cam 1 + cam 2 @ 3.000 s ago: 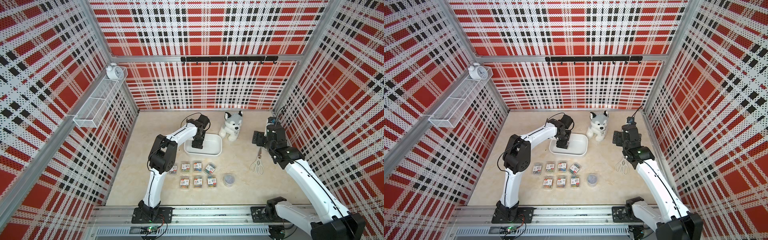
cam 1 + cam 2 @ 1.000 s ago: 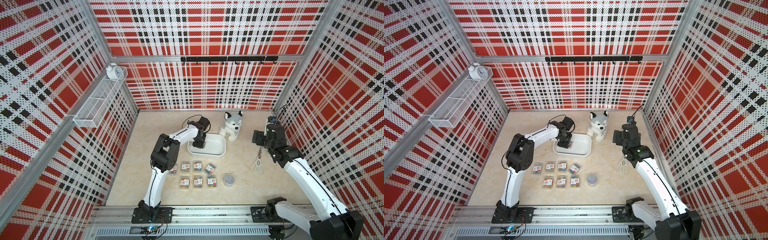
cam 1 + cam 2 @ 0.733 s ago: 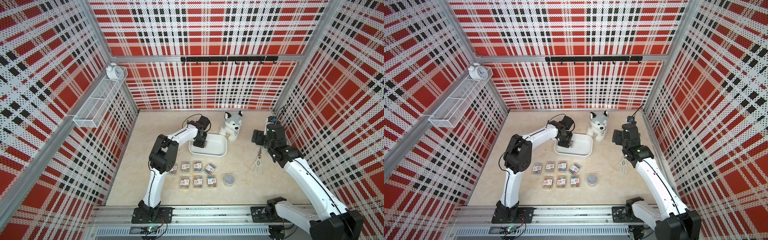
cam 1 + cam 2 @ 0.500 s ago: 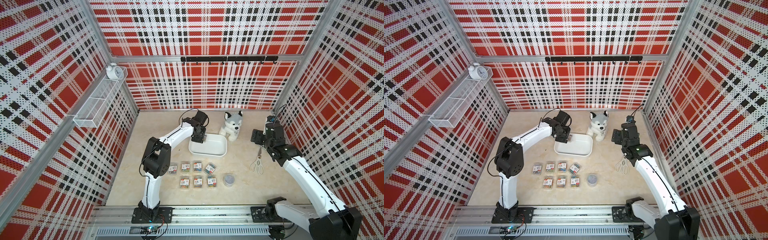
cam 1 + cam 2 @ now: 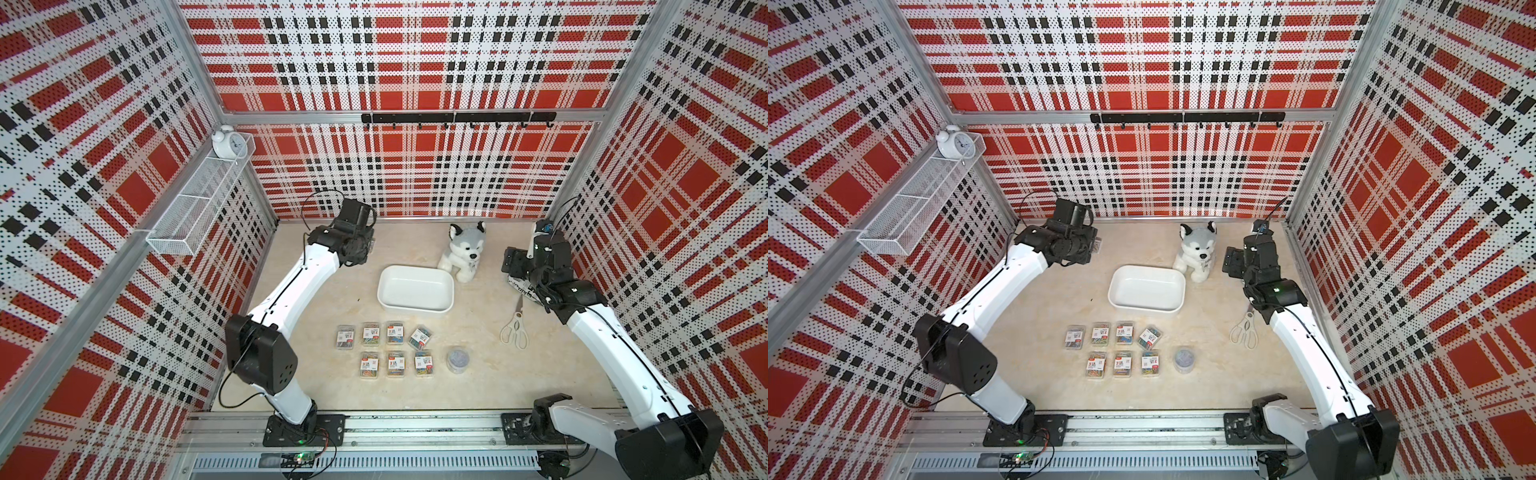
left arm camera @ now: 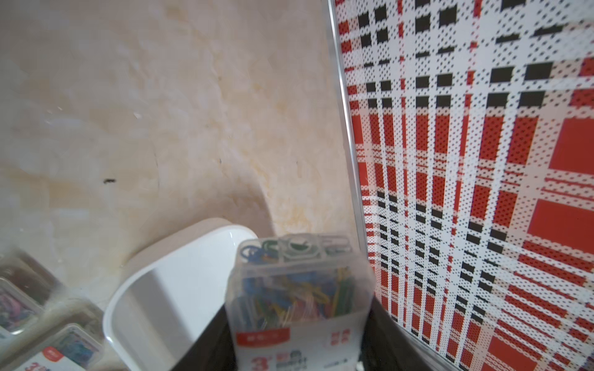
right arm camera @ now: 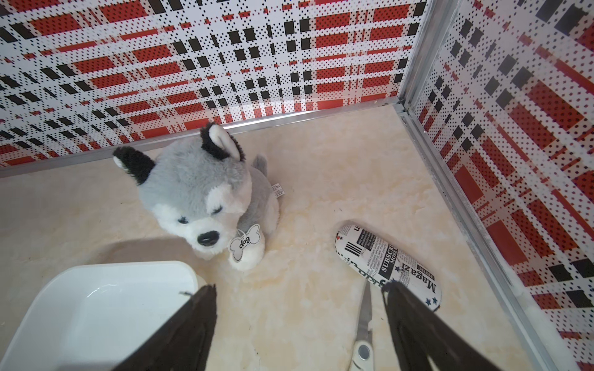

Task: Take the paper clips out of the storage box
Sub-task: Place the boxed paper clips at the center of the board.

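Note:
My left gripper (image 6: 295, 324) is shut on one clear case of paper clips (image 6: 294, 282), multicoloured with a white-and-red label. It holds the case in the air near the back wall, left of the storage box (image 5: 415, 309). In both top views the white storage box (image 5: 1146, 305) has nothing in it. Several more cases of paper clips (image 5: 395, 333) lie in two rows on the table in front of it. A small round clear tub (image 5: 457, 360) stands at their right end. My right gripper (image 7: 299, 289) hangs open and empty over the table right of the box.
A plush dog (image 5: 465, 251) sits behind the box's right corner. White scissors (image 5: 515, 330) and a newspaper-print pouch (image 7: 385, 261) lie under my right arm. A wire-mesh basket (image 5: 195, 208) with an alarm clock (image 5: 226, 143) hangs on the left wall.
My left arm has lifted the case out of the box and swung back and left, away from it. The right jaws have narrowed a little.

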Controlling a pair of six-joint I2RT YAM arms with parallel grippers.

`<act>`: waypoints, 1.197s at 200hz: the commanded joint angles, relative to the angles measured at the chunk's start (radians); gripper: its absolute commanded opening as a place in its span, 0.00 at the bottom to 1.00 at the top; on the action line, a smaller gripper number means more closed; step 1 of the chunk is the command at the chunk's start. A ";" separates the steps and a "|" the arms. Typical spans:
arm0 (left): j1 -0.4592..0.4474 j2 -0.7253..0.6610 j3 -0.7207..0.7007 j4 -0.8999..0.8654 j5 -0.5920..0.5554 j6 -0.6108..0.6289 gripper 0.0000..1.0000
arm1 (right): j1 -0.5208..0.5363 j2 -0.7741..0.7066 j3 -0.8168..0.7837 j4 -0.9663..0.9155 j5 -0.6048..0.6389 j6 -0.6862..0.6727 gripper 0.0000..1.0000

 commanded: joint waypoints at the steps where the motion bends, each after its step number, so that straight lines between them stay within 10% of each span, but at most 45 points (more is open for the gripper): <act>1: 0.053 -0.081 -0.051 -0.028 -0.068 0.184 0.43 | -0.003 0.018 0.030 0.000 -0.014 -0.002 0.86; 105: 0.271 -0.365 -0.427 -0.071 0.152 0.830 0.42 | 0.002 0.098 0.046 -0.015 -0.058 0.056 0.84; 239: -0.182 -0.433 -0.705 -0.348 0.138 0.747 0.44 | 0.006 0.135 0.037 -0.012 -0.060 0.061 0.83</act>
